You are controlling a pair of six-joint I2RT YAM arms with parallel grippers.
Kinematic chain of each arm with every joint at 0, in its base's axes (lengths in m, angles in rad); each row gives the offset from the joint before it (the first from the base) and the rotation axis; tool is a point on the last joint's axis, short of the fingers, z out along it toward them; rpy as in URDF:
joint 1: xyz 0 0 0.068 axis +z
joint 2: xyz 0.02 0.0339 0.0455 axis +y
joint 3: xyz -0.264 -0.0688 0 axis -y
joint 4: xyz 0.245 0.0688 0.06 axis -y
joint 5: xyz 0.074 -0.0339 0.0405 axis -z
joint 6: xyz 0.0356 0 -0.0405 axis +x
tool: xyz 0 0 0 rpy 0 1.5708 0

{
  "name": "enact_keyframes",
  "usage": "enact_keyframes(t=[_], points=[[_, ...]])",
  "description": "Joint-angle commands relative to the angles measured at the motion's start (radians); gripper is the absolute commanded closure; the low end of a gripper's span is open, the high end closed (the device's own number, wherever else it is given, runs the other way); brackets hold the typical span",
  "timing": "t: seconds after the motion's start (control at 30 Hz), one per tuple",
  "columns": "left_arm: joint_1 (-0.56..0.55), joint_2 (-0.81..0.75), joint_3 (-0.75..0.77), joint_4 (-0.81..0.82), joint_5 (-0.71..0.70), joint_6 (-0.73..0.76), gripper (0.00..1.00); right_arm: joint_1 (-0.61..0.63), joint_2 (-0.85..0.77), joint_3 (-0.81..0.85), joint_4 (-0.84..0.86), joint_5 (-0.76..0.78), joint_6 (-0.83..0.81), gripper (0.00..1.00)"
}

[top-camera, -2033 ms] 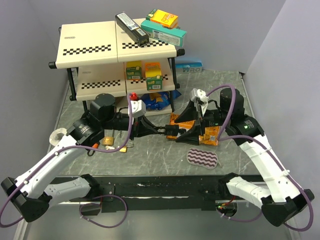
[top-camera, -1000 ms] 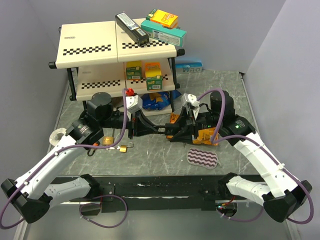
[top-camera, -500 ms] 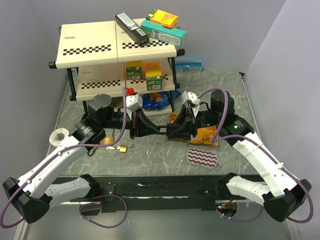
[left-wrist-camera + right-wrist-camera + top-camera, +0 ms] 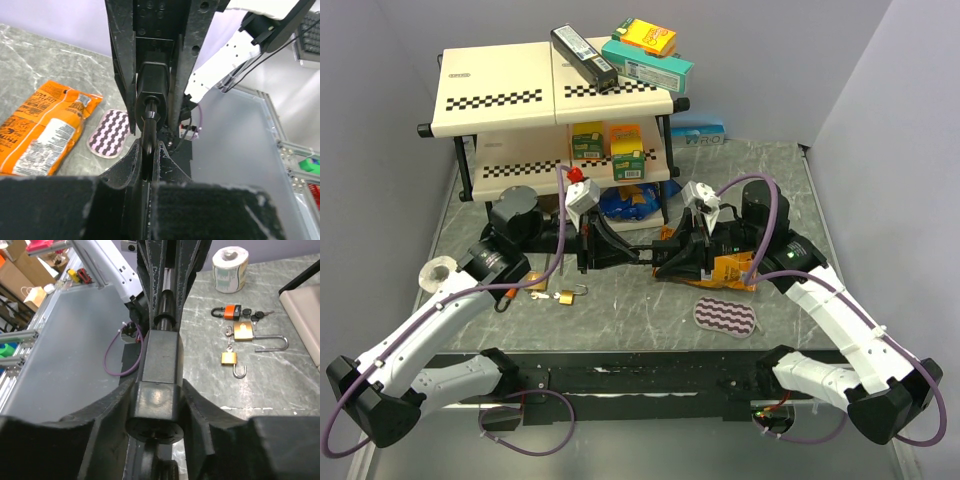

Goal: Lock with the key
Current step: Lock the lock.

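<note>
**Two arms meet at a black lock, centre frame**

Two sets of jaws face each other tip to tip at the middle of the overhead view, with the black lock held between them, off the grey surface. The right jaws are clamped on the lock's boxy body. The left jaws are pinched shut on the thin dark shackle, whose bars run straight into the end of the lock. The left arm reaches in from the lower left of the frame and the right arm from the lower right.

Just beneath the right jaws lies an orange snack bag, and below it, towards the bottom of the frame, a striped pad. Left of centre, a brass padlock with its shackle open rests on the surface. Near it are a larger brass padlock and an orange-and-black padlock. A roll of tape stands at the left edge. A three-tier shelf rack fills the upper left, with boxes stacked on its top tier.
</note>
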Motion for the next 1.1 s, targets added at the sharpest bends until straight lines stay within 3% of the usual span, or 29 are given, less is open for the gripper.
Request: enact_keyframes(t=[0.0,0.17,0.2,0.27,0.33,0.37,0.47,0.5,0.63,0.8,1.07], points=[[0.005,-0.021,0.019,0.173,0.025,-0.056,0.99,0.007,-0.018,-0.005,0.085,-0.021,0.032,0.59],[0.005,-0.020,0.017,0.168,0.023,-0.053,0.99,0.008,-0.012,-0.002,0.122,-0.035,0.087,0.85],[0.005,-0.018,0.017,0.158,0.023,-0.047,0.99,0.007,-0.012,-0.001,0.123,-0.035,0.092,1.00],[0.005,-0.020,0.025,0.133,0.026,-0.008,0.96,0.008,-0.014,0.002,0.134,-0.029,0.110,1.00],[0.005,-0.024,0.036,0.070,0.020,0.039,0.83,0.007,-0.009,0.007,0.128,-0.030,0.117,1.00],[0.006,-0.024,0.046,0.024,0.016,0.083,0.69,0.007,-0.009,0.009,0.137,-0.032,0.135,1.00],[0.009,-0.029,0.068,-0.086,0.017,0.166,0.44,0.004,-0.010,0.009,0.146,-0.025,0.150,1.00],[0.011,-0.032,0.073,-0.109,0.017,0.180,0.42,0.002,-0.010,0.009,0.143,-0.027,0.152,1.00],[0.017,-0.056,0.063,-0.183,0.031,0.214,0.41,0.002,-0.012,0.012,0.137,-0.033,0.138,1.00],[0.017,-0.058,0.048,-0.148,0.025,0.191,0.44,0.004,-0.018,0.009,0.122,-0.050,0.114,1.00],[0.016,-0.014,0.073,-0.125,0.056,0.168,0.66,0.005,-0.020,0.010,0.137,-0.047,0.126,1.00]])
